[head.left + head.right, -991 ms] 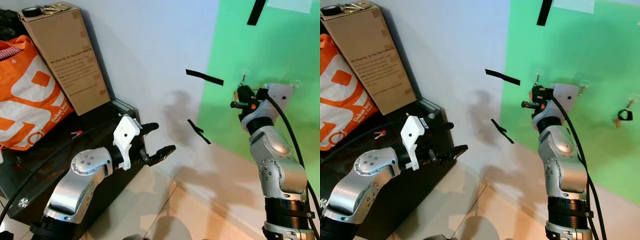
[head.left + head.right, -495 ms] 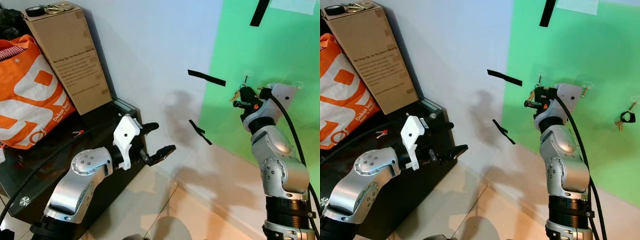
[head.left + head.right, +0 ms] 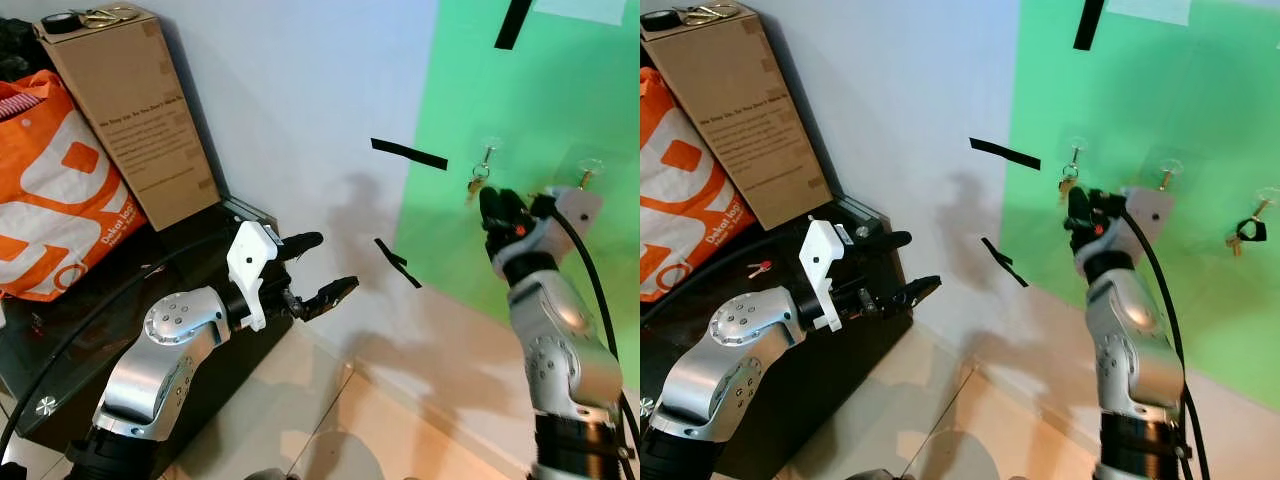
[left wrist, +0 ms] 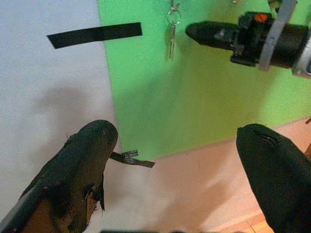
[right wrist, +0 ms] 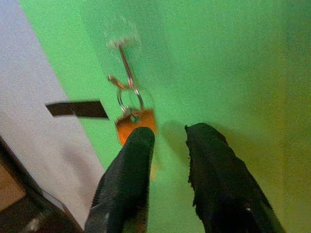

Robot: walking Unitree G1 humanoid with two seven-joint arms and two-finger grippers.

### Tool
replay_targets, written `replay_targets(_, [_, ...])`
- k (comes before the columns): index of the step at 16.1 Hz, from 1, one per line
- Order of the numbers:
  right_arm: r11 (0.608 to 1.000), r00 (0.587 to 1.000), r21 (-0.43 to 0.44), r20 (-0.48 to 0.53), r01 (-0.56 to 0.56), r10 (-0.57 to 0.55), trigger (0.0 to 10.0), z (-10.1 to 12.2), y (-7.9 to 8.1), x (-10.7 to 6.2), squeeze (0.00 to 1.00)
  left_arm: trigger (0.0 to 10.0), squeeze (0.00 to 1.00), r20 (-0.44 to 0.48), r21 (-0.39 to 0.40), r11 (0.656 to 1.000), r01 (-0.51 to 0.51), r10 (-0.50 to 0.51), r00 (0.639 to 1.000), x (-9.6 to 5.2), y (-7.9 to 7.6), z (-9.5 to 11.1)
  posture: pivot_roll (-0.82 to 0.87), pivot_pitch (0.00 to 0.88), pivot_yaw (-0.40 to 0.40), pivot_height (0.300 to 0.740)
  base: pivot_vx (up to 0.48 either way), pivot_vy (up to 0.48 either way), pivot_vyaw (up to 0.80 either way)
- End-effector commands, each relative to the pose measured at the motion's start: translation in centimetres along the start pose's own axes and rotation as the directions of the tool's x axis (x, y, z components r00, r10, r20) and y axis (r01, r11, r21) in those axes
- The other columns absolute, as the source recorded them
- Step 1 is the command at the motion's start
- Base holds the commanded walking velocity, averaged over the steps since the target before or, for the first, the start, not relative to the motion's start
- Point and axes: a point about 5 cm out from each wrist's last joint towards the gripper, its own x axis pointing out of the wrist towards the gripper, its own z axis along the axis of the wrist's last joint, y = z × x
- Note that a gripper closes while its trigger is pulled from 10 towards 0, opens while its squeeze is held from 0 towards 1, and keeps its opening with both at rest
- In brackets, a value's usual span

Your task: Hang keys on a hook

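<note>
Keys [image 5: 132, 118] hang by ring from clear hook [image 5: 120, 40] on green wall [image 3: 1200, 90], free of both grippers. Right gripper [image 5: 167, 133] raised just beside and below keys, fingers narrowly parted, holding nothing. Left gripper [image 3: 318, 268] held out low before white wall, well apart from keys, fingers spread wide, empty. Second key set [image 3: 1244, 230] hangs on hook further right. Black tape strips [image 3: 409, 154] on wall. Cardboard box [image 3: 130, 110] and orange bag [image 3: 55, 200] on dark table [image 3: 60, 330] at left
</note>
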Motion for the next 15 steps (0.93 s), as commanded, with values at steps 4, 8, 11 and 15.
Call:
replay_targets(4, [0.989, 0.99, -0.106, -0.104, -0.105, 0.094, 10.0, -2.0, 0.7, -1.7, 1.0, 10.0, 0.0, -0.054, 0.024, 0.966, -0.258, 0.259, 0.964, -1.2, 2.2, -1.0, -0.04, 0.0, 0.07, 0.74, 0.0, 0.0, 0.0])
replay_targets(8, [0.969, 0.974, -0.205, -0.206, -0.136, 0.093, 10.0, -4.5, 0.7, -2.1, 1.0, 10.0, 0.0, -0.126, 0.085, 0.874, -0.479, 0.486, 0.865, -2.5, 3.5, -3.1, -0.06, 0.0, 0.069, 0.74, 0.0, 0.0, 0.6])
replay_targets(11, [0.969, 0.972, -0.199, -0.213, -0.144, 0.1, 10.0, -4.4, 0.8, -2.3, 1.0, 10.0, 0.0, -0.129, 0.08, 0.854, -0.515, 0.521, 0.844, -2.7, 3.6, -3.6, -0.08, 0.0, 0.091, 0.74, 0.0, 0.0, 0.8])
replay_targets(15, [0.97, 0.969, -0.197, -0.23, -0.143, 0.096, 10.0, -4.7, 1.2, -2.5, 1.0, 10.0, 0.0, -0.116, 0.07, 0.851, -0.521, 0.526, 0.843, -2.0, 3.6, -3.7, -0.09, 0.0, 0.099, 0.74, 0.14, 0.0, 0.8])
